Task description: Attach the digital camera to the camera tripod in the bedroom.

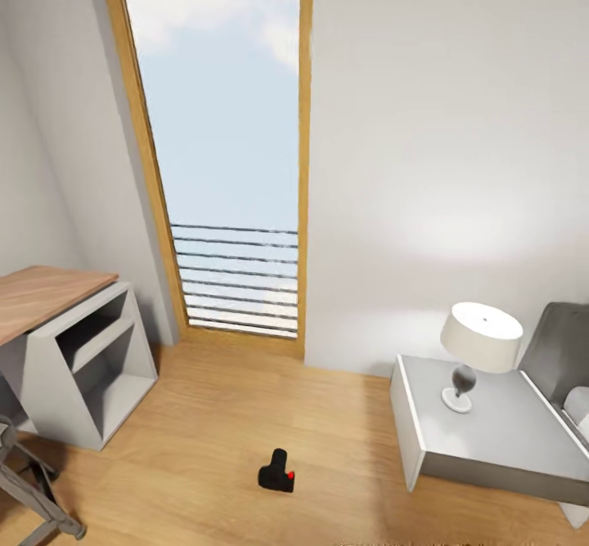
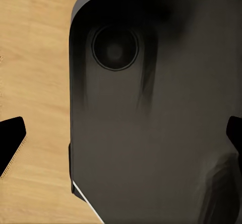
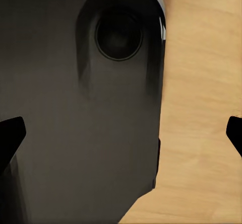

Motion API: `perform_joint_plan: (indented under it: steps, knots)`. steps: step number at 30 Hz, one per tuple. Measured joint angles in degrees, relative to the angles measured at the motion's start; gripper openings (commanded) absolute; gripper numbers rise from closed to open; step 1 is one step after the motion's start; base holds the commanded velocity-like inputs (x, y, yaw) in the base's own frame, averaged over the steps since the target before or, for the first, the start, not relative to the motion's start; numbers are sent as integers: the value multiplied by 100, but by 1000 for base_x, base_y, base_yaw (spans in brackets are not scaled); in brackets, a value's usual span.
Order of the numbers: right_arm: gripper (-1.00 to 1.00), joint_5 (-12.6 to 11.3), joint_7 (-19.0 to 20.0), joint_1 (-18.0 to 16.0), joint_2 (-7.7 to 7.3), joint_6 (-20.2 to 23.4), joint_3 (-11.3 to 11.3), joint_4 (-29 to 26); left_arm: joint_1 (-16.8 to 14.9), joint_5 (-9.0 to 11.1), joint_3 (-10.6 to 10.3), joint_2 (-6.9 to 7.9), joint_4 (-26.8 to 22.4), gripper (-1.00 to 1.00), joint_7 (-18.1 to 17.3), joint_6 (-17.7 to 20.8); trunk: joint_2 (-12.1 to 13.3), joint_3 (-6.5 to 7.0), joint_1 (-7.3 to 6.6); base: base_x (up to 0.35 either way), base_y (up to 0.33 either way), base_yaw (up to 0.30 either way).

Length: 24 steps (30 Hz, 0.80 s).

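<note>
Both jaws released, empty; digital camera (image 1: 277,472) lies on open floor (image 1: 204,431) between desk (image 1: 57,301) and nightstand (image 1: 491,431).

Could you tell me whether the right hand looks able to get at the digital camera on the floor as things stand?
Probably not yet. The digital camera lies on open wood floor with nothing around it, but the right hand hangs open over the robot's own dark base, apparently well short of it.

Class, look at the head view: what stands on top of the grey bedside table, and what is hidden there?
A white-shaded lamp stands on the bedside table, its round base on the top. The bed lies beside it. The shade covers the lamp's upper stem.
</note>
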Motion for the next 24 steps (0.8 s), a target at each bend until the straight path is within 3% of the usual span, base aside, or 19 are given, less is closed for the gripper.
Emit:
perform_joint_plan:
  steps: [24]
  knots:
    - [100, 0, 8, 0, 0, 0, 0, 0, 0, 10, 8, 12, -9, 100, 1, 0, 0, 0, 0, 0, 0, -245]
